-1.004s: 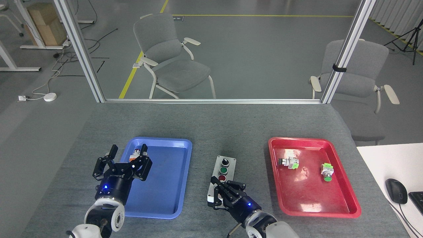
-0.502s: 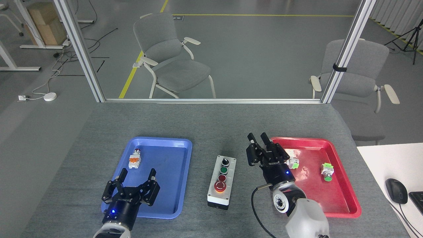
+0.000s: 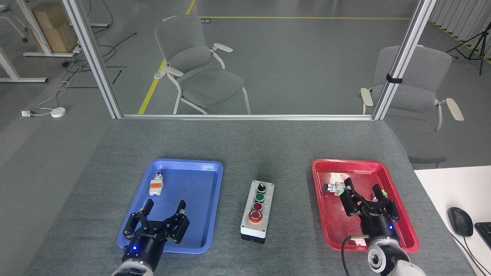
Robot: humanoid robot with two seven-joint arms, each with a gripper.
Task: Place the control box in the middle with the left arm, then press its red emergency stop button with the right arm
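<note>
The left end effector (image 3: 163, 214) hangs over the near part of the blue tray (image 3: 209, 203), its 2 fingers spread wide with nothing between them; farther back in that tray, near its left wall, lies a small white-and-orange switch part (image 3: 156, 184), well apart from the fingers.

To the right of the blue tray, the control box (image 3: 257, 211) sits on the bare strip of grey cloth (image 3: 284, 153) that covers the tabletop, between the 2 trays and touching neither; its long side runs away from the robot with a slight tilt; on its light face stands 1 row of 4 controls: a black knob (image 3: 261, 187) farthest back, then a green button (image 3: 259, 197), a small red button (image 3: 257, 206), and nearest the robot the red emergency stop button (image 3: 255, 216) on its yellow ring; nothing lies over the box or beside it.

Farther right, the red tray (image 3: 399, 180) holds a silver-and-green switch part (image 3: 334, 188) near its back left corner; the right end effector (image 3: 365, 198) hovers over the tray's middle with its fingers wide apart and empty, its left finger just beside that part; a second green part (image 3: 379, 190) shows only partly behind the right finger; whether it touches is unclear.

At the right edge, a white desk (image 3: 441, 188) carries a black mouse (image 3: 459, 221); beyond the tabletop's far edge, 2 grey chairs (image 3: 199, 65) stand on the floor.
</note>
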